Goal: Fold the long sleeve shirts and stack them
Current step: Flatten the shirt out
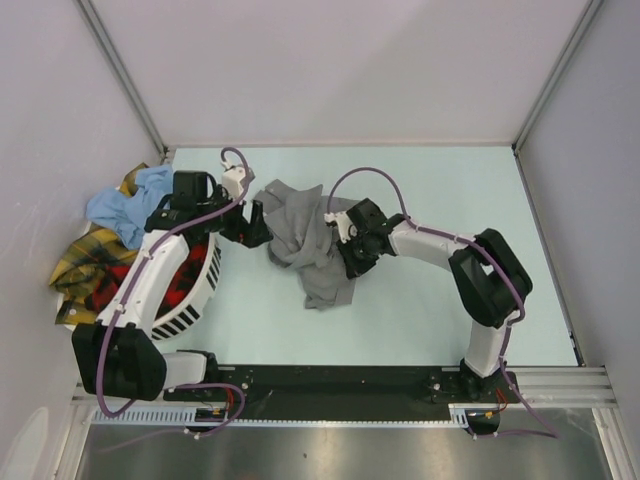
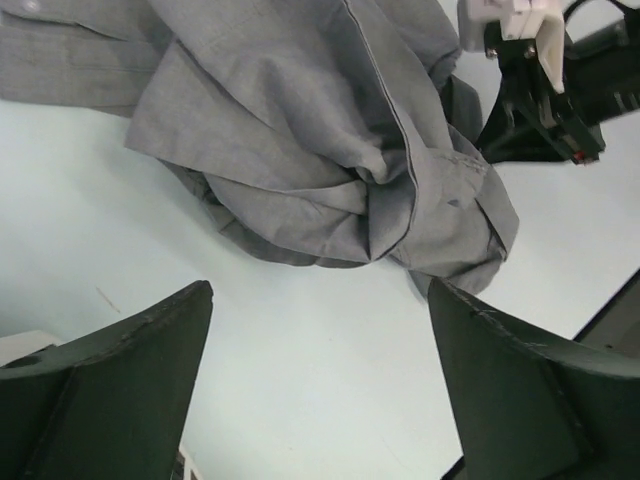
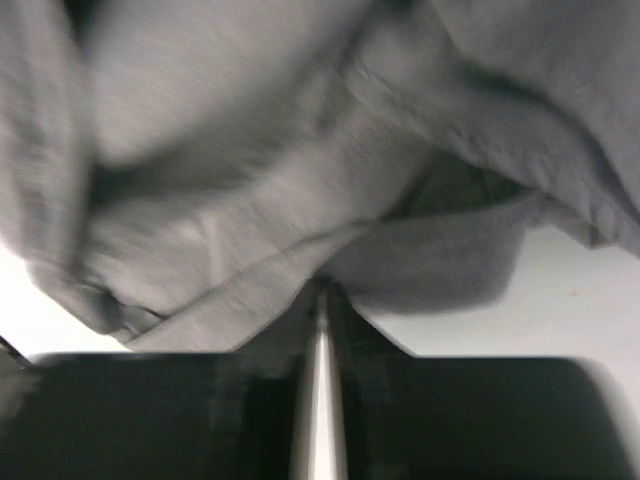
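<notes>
The grey shirt [image 1: 305, 245] lies crumpled in a heap near the middle of the pale table [image 1: 450, 300], and the right gripper [image 3: 320, 292] is pinched closed at the heap's right edge. The left gripper [image 2: 320, 292] hovers just beside the heap's left side, its fingers spread wide with nothing between them, over bare tabletop. Farther left, a light blue shirt [image 1: 120, 205] and a yellow plaid shirt [image 1: 85, 262] lie bunched against the left wall in and over the rim of the white slotted basket [image 1: 195, 305], which holds red-and-black plaid cloth [image 1: 182, 278].
</notes>
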Motion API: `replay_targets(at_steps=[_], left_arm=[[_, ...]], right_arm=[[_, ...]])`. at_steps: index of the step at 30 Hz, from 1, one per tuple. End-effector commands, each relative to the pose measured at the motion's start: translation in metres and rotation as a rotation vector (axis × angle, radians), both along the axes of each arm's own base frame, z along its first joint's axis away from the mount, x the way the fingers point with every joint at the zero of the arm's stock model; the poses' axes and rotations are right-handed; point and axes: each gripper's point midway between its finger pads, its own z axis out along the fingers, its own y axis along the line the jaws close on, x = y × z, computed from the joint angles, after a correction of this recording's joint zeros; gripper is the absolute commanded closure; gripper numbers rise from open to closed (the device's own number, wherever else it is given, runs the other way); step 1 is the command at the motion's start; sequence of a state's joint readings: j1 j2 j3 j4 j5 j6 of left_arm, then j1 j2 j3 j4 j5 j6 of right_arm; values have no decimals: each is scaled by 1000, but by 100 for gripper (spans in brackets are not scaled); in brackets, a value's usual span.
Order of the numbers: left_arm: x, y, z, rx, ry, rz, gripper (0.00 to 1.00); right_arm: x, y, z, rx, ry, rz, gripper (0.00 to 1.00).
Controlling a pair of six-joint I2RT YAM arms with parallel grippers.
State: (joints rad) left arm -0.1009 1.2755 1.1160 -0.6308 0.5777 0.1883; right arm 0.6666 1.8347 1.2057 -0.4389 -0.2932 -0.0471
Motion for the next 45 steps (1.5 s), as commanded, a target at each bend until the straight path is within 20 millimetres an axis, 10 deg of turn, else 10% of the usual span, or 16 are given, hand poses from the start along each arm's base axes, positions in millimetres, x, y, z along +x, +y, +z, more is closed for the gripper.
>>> replay_targets(at_steps=[1,5,11,17,22,29,35,39,44,45], left_arm=[[-19,-28,-6,-40,18,-137,10],[-36,-79,-22,6,2,-281,11],[12,-123,-30,71,-59,-171,10],[35,-125,-30,106,-70,-133,21],[31,-120,-27,114,-84,-135,22],[33,-123,-45,35,25,-126,23],[39,-116,-27,-30,30,-134,68],[33,-102,-14,-49,15,-131,99],[17,-93,-9,-83,7,-143,99],[12,-99,-7,-114,25,-169,80]], right_arm=[[-6,-28,22,22,23,12,100],[-30,-62,52,110,11,23,100],[-42,-82,64,142,21,-30,98],[-13,-62,60,268,115,-197,42],[11,-42,33,312,192,-263,36],[16,-15,23,446,306,-247,55],[7,-31,35,507,354,-237,100],[-6,-68,42,488,348,-262,100],[-22,-104,48,467,314,-293,100],[-28,-107,47,453,309,-287,100]])
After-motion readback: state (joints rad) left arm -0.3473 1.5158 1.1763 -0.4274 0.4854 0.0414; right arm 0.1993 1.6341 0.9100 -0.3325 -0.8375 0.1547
